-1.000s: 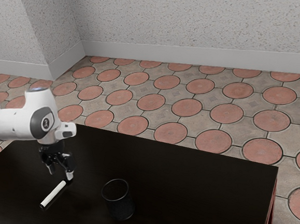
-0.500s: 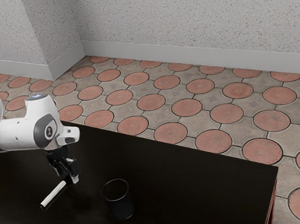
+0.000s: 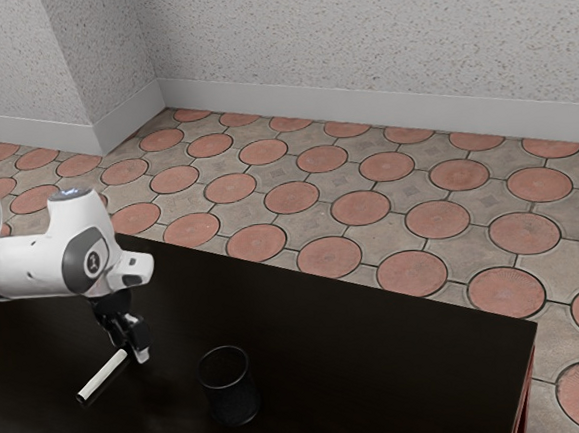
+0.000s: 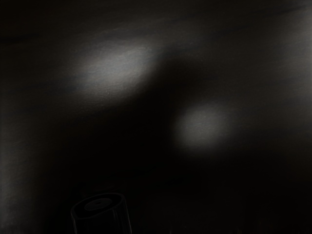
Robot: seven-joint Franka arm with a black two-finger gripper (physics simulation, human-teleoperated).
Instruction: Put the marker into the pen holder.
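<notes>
And lengthwise the marker (image 3: 103, 376) is angled from the gripper (image 3: 133, 352) toward the exterior view's lower left, grip open or closed: can't be told!

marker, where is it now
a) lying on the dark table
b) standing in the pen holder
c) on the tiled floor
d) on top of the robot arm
a, since the marker lies on its side on the dark table, outside the pen holder.
</notes>
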